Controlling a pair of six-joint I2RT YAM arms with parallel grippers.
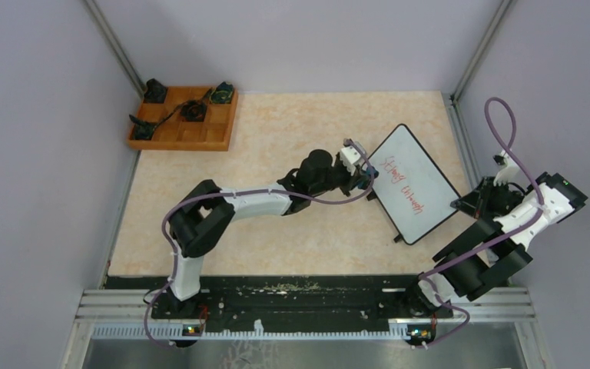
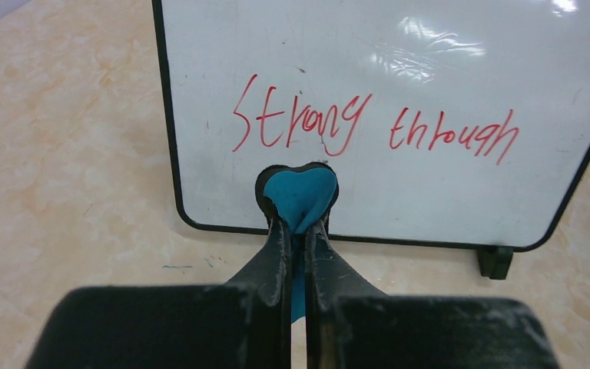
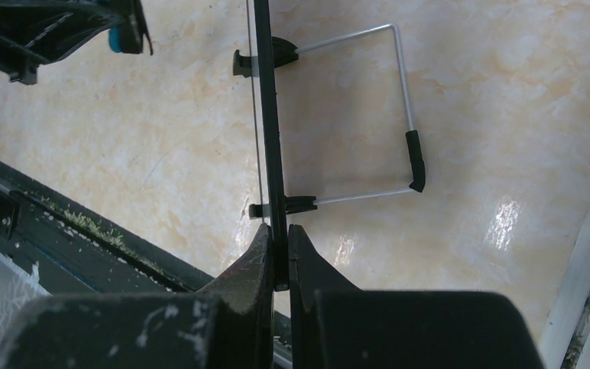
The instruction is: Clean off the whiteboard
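Observation:
The whiteboard (image 1: pixel 415 184) stands tilted at the right of the table, with red handwriting "Strong through" (image 2: pixel 369 127) on its face. My left gripper (image 2: pixel 298 227) is shut on a small blue eraser (image 2: pixel 301 196), which sits at the board's lower left, just below the word "Strong". In the top view the left gripper (image 1: pixel 367 183) is at the board's left edge. My right gripper (image 3: pixel 277 231) is shut on the whiteboard's thin black edge (image 3: pixel 267 115), seen edge-on, at the board's right corner (image 1: pixel 461 201). The board's wire stand (image 3: pixel 399 100) shows behind it.
A wooden tray (image 1: pixel 184 119) with several small black objects sits at the far left corner. Metal frame posts and grey walls bound the table. A black rail (image 1: pixel 299 296) runs along the near edge between the arm bases.

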